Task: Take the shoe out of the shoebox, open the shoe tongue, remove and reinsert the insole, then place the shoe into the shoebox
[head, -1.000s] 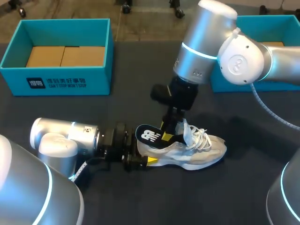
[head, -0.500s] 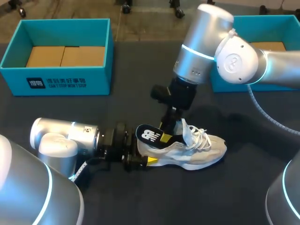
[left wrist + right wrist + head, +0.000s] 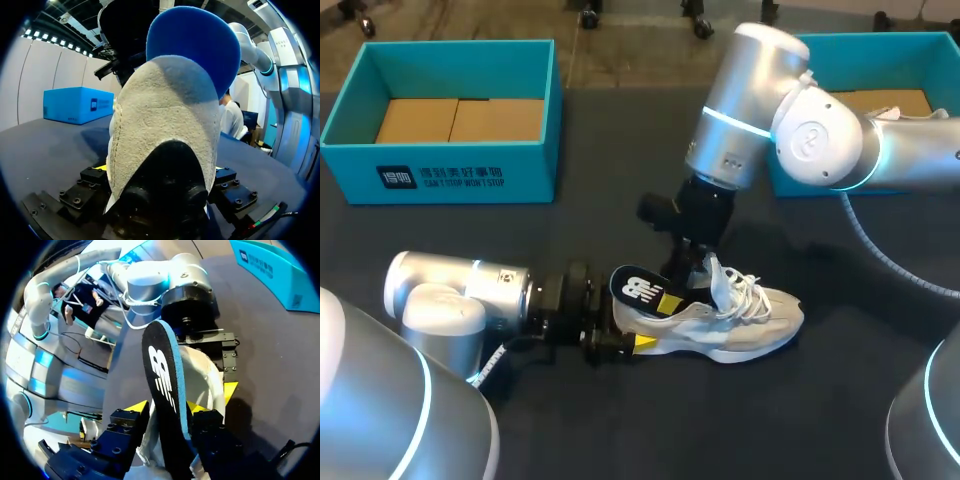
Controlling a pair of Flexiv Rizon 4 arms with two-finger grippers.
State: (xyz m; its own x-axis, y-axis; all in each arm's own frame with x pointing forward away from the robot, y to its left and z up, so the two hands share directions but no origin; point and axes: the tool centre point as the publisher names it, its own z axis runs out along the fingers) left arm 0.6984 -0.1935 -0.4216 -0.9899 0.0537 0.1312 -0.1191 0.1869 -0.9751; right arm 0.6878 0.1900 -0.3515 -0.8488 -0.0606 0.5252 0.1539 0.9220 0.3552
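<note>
The shoe (image 3: 750, 325) is out of its box and lies on its sole on the dark table (image 3: 620, 430), near the middle, heel to the left and toe to the right. It is a pale cream sneaker with a suede-like heel panel, a white sole and loose white laces (image 3: 748, 290); its tongue (image 3: 718, 280) stands up from the opening.

The insole (image 3: 640, 290) sticks up out of the heel end, leaning left past the heel. Its top face is black with a white logo, and its underside and edge are bright blue, as the left wrist view shows above the heel.

The left gripper (image 3: 161, 180) comes in low from the left and clamps the heel of the shoe, one finger on each side of it. The right gripper (image 3: 167, 407) hangs over the shoe's opening from the far right and pinches the insole between its yellow tips, one pressed to the black face and the other to the blue side.

A teal shoebox (image 3: 440, 170) with brown cardboard (image 3: 460, 120) inside stands at the far left, well apart from the shoe. A second teal shoebox (image 3: 890, 55) stands at the far right, partly hidden behind the right arm (image 3: 810, 130)
</note>
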